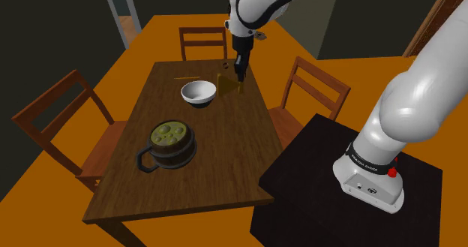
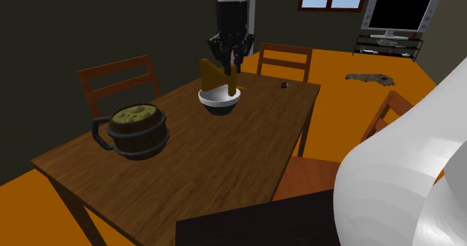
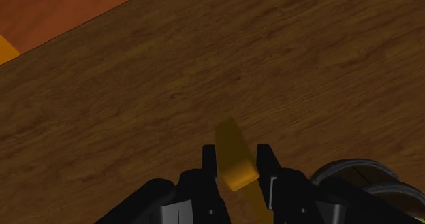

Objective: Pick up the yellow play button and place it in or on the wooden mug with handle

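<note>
Looking down in the shoulder view, you find the claw over the far end of the table, its two black fingers pinching the yellow play button. The button is a flat triangular piece, standing on edge below the fingers. From this view you cannot tell whether its lower edge clears the table.

At 8 o'clock from the claw, just beside the button, sits a white bowl. The wooden mug with handle stands at 7 o'clock from the bowl, well apart from the button. It is dark and barrel-shaped, its top is filled with something greenish and lumpy, and its handle points to 9 o'clock.

In the second exterior view your claw points straight down, with the button at 12 o'clock of the bowl, overlapping its rim. The mug sits at 8 o'clock from the bowl, near the table's edge. A small dark thing lies on the table at 2 o'clock from the bowl.

In the wrist view the button is clasped between the claw's fingers, with wood grain of the table beyond it
</note>
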You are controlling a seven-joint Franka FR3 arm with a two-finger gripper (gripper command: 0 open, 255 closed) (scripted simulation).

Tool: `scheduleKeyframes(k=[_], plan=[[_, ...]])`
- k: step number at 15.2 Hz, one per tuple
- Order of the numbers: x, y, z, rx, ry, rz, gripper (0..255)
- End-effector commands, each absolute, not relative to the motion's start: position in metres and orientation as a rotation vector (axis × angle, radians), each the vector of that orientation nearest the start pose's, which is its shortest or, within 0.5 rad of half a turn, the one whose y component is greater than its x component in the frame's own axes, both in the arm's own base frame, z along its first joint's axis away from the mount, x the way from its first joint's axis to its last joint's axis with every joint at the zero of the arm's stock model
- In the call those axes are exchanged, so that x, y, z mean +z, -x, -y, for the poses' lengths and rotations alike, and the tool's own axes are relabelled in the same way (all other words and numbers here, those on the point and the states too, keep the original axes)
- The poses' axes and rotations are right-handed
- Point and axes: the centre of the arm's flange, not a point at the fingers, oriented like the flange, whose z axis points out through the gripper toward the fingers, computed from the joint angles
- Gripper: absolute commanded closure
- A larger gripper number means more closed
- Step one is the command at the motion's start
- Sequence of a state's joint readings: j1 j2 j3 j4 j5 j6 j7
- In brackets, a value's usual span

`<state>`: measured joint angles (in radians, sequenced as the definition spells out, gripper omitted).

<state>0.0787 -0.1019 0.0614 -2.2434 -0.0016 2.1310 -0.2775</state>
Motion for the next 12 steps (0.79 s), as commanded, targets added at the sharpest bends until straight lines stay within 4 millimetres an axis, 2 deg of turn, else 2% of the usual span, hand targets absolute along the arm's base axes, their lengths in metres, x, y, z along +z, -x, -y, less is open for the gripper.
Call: scheduleKeyframes(k=[1,12], plan=[[0.415,-0.505,-0.090,0.018,3.080,0.653,255],[0.431,-0.545,-0.229,0.018,3.080,0.653,255]])
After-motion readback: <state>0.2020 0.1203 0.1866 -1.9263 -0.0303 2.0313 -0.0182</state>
